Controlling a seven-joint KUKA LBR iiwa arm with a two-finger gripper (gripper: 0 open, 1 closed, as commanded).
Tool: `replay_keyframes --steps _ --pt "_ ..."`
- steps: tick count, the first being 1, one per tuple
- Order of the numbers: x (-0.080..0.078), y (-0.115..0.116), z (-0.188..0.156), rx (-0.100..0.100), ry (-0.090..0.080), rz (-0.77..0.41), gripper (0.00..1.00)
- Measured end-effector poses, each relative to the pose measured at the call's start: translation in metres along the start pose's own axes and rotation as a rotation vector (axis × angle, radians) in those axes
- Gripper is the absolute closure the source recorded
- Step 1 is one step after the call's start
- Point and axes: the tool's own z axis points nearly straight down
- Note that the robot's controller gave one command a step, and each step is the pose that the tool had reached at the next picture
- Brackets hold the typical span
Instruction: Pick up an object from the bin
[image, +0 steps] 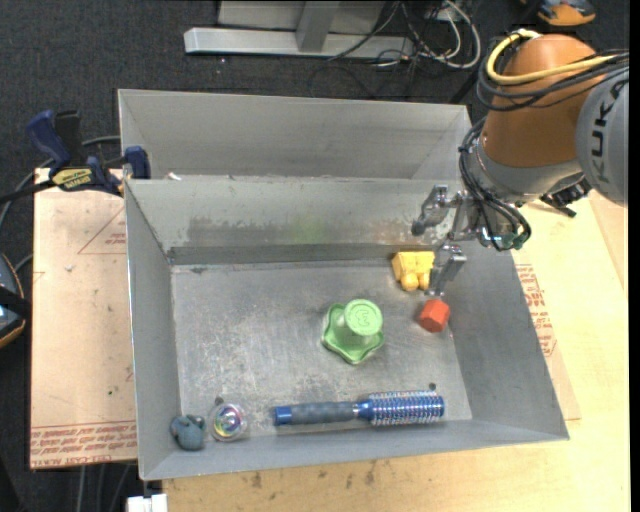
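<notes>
Hovering claw (446, 270) beside yellow block (411, 268), perhaps touching | grip state: cannot tell | bin floor (250, 330) scuffed grey | dark floor (100, 45) around

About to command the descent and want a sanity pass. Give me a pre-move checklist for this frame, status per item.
1. Gripper over the bin, right rear: ok.
2. Candidates close by, yellow block beside it and red piece just in front: ok.
3. Which of the two it is aimed at: cannot tell.
4. Yellow block and red piece apart: ok.
5. Green cup and blue brush clear of the gripper: ok.
6. Room between yellow block and back wall: cannot tell.
</notes>
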Motion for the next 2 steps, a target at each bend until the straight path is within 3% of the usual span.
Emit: replay_keyframes --steps 1,2 --pt "0.079 0.042 0.139 0.002 -0.01 -0.179 0.0" --pt "0.042 0.088 0.136 0.0 -0.017 -0.078 0.0"
